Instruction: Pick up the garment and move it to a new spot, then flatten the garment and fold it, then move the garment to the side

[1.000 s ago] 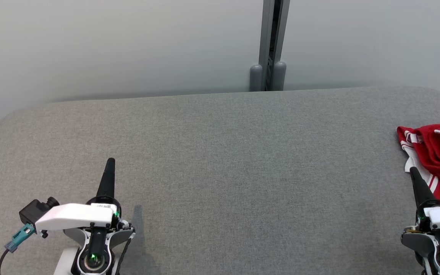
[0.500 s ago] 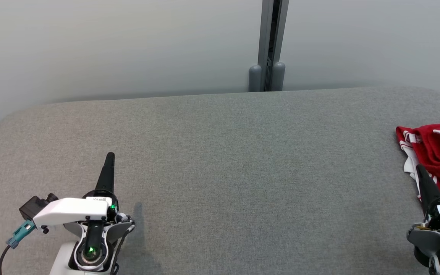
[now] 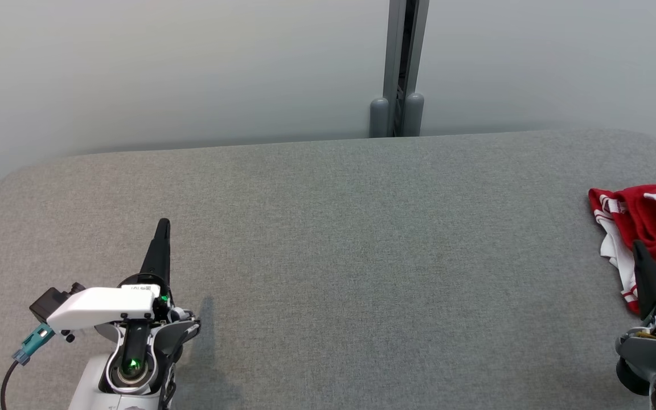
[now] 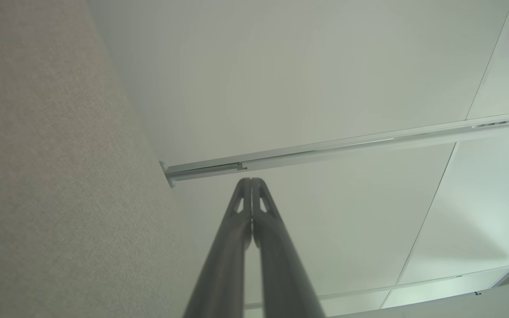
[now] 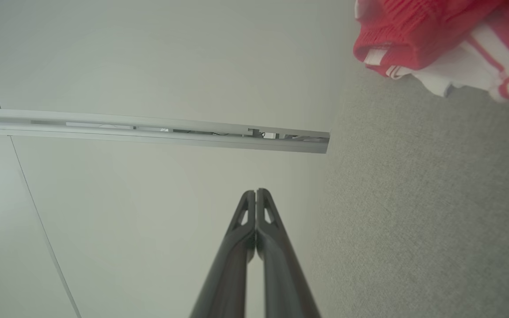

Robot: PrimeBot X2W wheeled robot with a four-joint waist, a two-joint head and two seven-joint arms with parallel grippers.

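Left gripper (image 3: 163, 225) clenched, empty, above grey table (image 3: 362, 256). Right gripper (image 3: 639, 246) clenched, empty; crumpled red-and-white garment (image 3: 655, 219) lies near, beyond its tips, not gripped.

We point both forward: left gripper (image 3: 163, 223) closed, dark fingers (image 4: 226, 256) pressed tip to tip; right gripper (image 3: 639, 246) likewise closed, fingertips (image 5: 249, 196) meeting, aimed same way.

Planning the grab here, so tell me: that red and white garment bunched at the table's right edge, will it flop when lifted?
The garment lies crumpled in soft folds, so it would probably sag from one pinch. Its ribbed knit looks thick, likely grippy, not slippery. On the cloth-covered table, pushing would probably bunch it.
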